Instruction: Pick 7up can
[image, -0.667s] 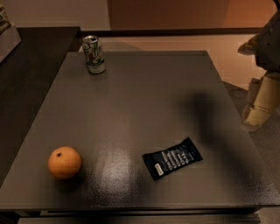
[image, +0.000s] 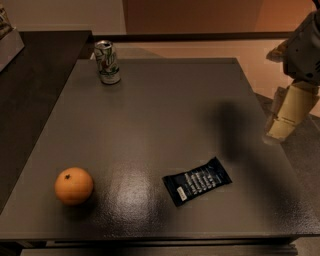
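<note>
The 7up can (image: 107, 62) stands upright at the far left corner of the dark grey table (image: 165, 115); it is white and green with a silver top. My gripper (image: 277, 134), with cream-coloured fingers, hangs at the table's right edge, pointing down. It is far to the right of the can and holds nothing that I can see.
An orange (image: 74, 186) sits near the front left. A dark snack packet (image: 197, 181) lies front centre-right. A darker counter (image: 35, 85) adjoins the table on the left. Beyond the table's right edge is floor.
My gripper has shifted slightly left, toward the table's right edge. The can, orange and packet have not moved.
</note>
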